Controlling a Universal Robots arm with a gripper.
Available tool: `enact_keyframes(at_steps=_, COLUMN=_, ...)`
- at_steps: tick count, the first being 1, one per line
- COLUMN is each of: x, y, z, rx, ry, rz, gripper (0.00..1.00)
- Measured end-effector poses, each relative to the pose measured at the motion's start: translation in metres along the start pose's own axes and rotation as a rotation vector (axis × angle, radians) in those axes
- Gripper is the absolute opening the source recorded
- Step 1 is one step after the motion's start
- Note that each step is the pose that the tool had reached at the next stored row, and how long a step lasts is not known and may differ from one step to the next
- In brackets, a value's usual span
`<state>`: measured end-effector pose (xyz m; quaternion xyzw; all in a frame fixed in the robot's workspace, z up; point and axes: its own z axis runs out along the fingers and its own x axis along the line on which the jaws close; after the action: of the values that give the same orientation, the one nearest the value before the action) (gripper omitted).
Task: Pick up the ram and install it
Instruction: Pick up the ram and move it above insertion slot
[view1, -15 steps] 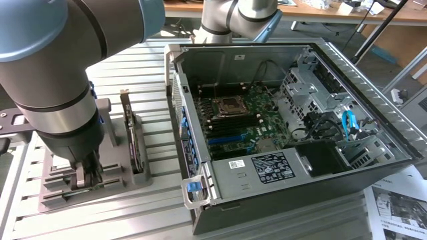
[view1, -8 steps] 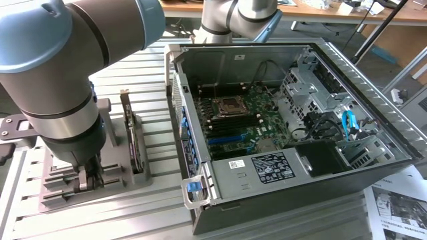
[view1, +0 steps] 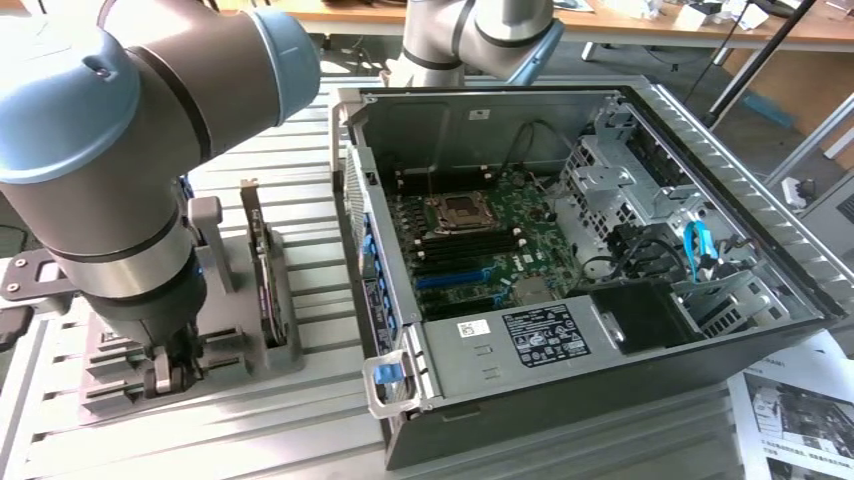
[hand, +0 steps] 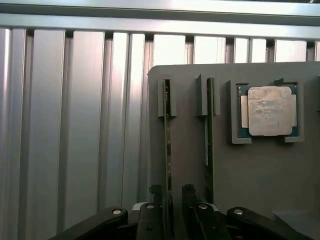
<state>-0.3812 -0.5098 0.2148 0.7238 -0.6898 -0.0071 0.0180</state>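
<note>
Ribbed aluminium bench (view1: 320, 420) all round, with a grey holder (hand: 250, 170) sat on it. An open PC case (view1: 534, 400) is laid beside it, toward the exterior view's right, and the motherboard (view1: 481, 250) can be seen inside.

Over on the holder, the ram (hand: 167, 145) is stood on edge in a slot, so from above in the wrist view it's seen as just a thin strip. The pincer (hand: 171, 191) is open just a little and lowered over the middle of the ram, with one finger on each side. It's straddled rather than clamped, so nothing is actually held.

A second board (hand: 209, 140) is slotted just beside the ram, and a CPU (hand: 270, 110) is seated in its own pocket past that. In the exterior view a dark card (view1: 263, 270) is seen upright in the holder, near the arm (view1: 120, 200).
</note>
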Motion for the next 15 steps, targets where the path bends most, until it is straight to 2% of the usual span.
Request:
enact_keyframes(at_steps=1, x=-0.0004, y=0.0078, z=0.0013, rx=0.0001, ry=0.0, rz=0.0, gripper=0.3)
enact_keyframes(at_steps=4, x=-0.0007, y=0.0144, z=0.003, rx=0.0, ry=0.0, rz=0.0, gripper=0.3)
enact_keyframes(at_steps=6, x=-0.0008, y=0.0167, z=0.0038, rx=0.0, ry=0.0, rz=0.0, gripper=0.3)
enact_keyframes(at_steps=15, x=-0.0009, y=0.017, z=0.005, rx=0.0, ry=0.0001, rz=0.0, gripper=0.3)
